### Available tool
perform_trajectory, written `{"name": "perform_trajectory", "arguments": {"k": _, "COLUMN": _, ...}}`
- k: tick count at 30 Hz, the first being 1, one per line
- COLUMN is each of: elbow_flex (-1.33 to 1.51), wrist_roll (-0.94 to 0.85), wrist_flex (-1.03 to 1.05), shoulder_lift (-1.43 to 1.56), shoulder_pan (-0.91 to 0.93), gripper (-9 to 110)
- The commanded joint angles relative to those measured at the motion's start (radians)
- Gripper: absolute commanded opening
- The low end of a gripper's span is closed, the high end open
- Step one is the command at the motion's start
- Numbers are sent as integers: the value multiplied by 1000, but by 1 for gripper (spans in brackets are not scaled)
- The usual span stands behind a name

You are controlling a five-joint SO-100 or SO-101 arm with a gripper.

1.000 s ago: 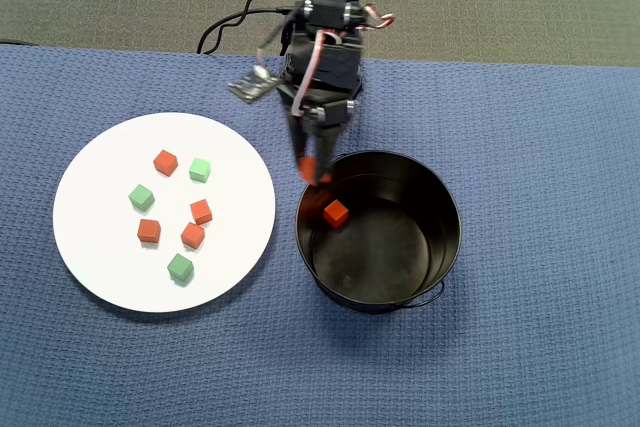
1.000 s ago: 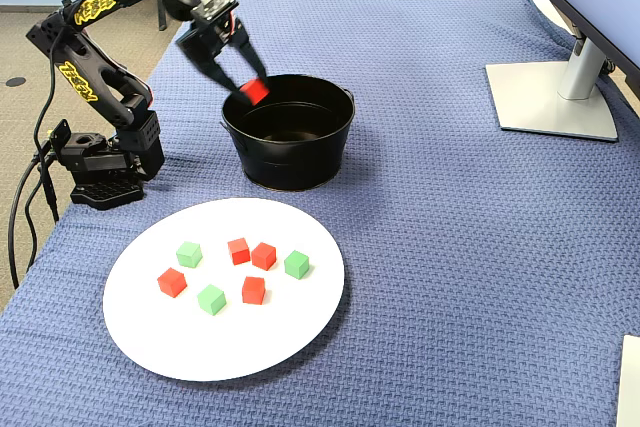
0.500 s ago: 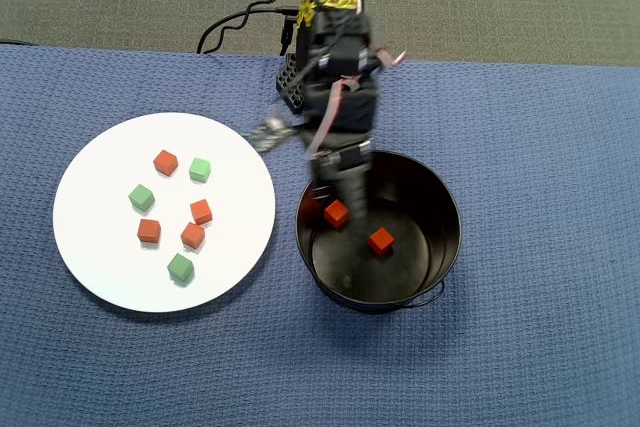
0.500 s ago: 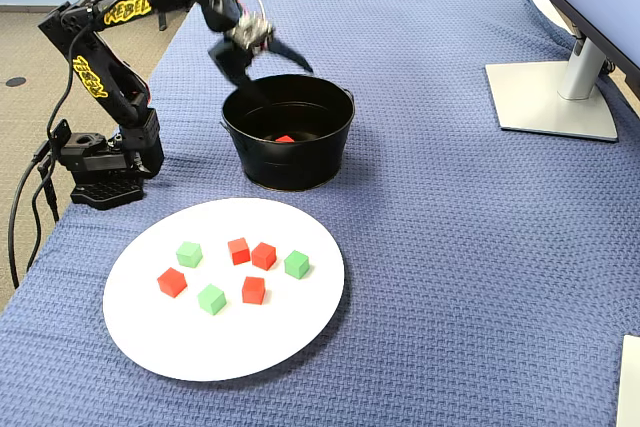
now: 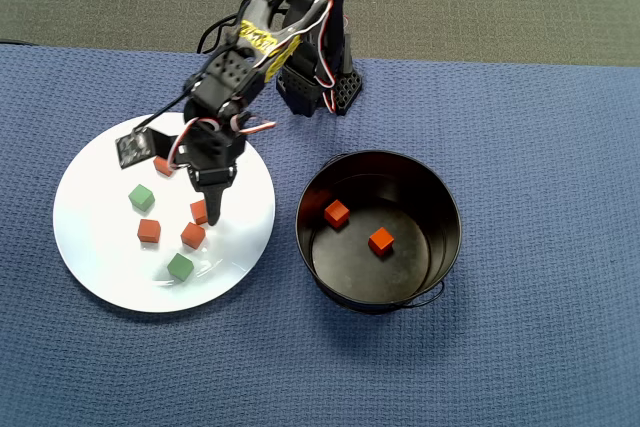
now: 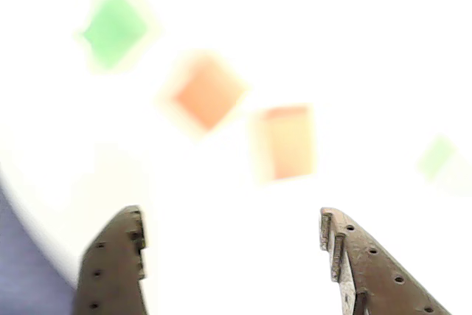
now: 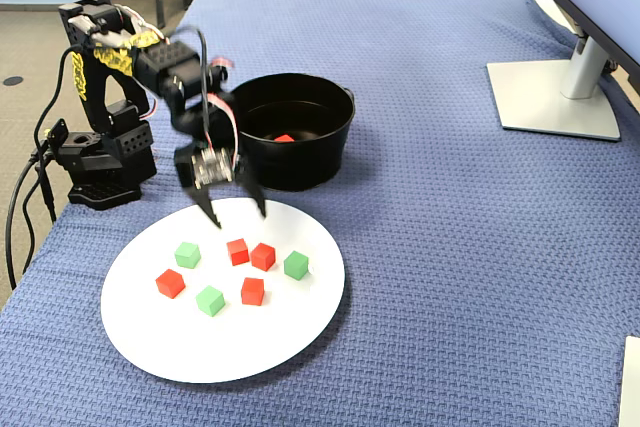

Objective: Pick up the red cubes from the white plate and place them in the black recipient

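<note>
Gripper fingers stand spread apart and empty, poised just above the white plate, arm bent forward and down from its base. Four red cubes and three green cubes lie on the plate. Beside the plate, the black recipient contains two red cubes.
</note>
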Motion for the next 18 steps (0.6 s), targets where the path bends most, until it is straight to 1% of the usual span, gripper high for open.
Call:
{"name": "perform_trajectory", "arguments": {"k": 1, "elbow_flex": -18, "wrist_roll": -140, "wrist_flex": -29, "shoulder_lift": -55, "shoulder_pan": 44, "gripper": 16}}
{"name": "perform_trajectory", "arguments": {"k": 3, "elbow_flex": -11, "wrist_roll": -176, "wrist_flex": -6, "shoulder_lift": -83, "shoulder_pan": 48, "gripper": 16}}
{"name": "perform_trajectory", "arguments": {"k": 10, "elbow_flex": -17, "wrist_roll": -252, "wrist_flex": -74, "shoulder_lift": -172, "shoulder_pan": 87, "gripper": 17}}
{"name": "perform_trajectory", "arguments": {"k": 15, "elbow_flex": -49, "wrist_roll": -196, "wrist_flex": -106, "shoulder_lift": -198, "shoulder_pan": 84, "gripper": 14}}
{"name": "perform_trajectory", "arguments": {"k": 18, "elbow_flex": -78, "wrist_roll": -184, "wrist_flex": -106, "shoulder_lift": -212, "shoulder_pan": 86, "gripper": 14}}
